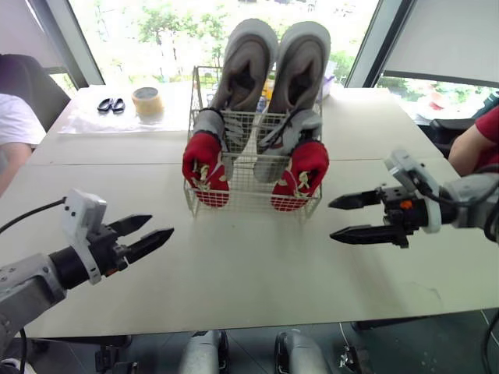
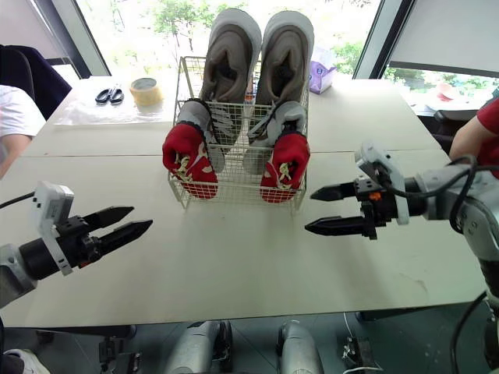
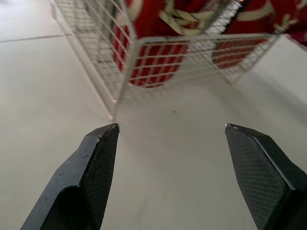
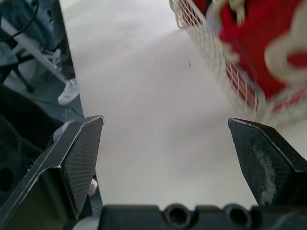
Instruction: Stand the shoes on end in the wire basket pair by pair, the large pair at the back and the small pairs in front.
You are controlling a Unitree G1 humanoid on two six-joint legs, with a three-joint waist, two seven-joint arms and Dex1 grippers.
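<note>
A white wire basket (image 1: pixel 251 199) stands mid-table. At its back a large grey pair (image 1: pixel 273 62) stands on end, toes up. In front of it a grey small pair (image 1: pixel 265 136) leans, and a red small pair with white laces (image 1: pixel 207 167) stands inside the front rim, the other red shoe (image 1: pixel 300 175) at the right. My left gripper (image 1: pixel 144 236) hovers open over the table, left of and nearer than the basket, holding nothing. To the basket's right my right gripper (image 1: pixel 343 218) is open and empty, pointing left.
Black-handled scissors (image 1: pixel 110 104) and a roll of tape (image 1: pixel 147 102) lie on a plastic sheet at the far left. A purple tissue box (image 2: pixel 320 75) sits behind the basket. People sit at the left edge (image 1: pixel 12 128) and right edge (image 1: pixel 477 144).
</note>
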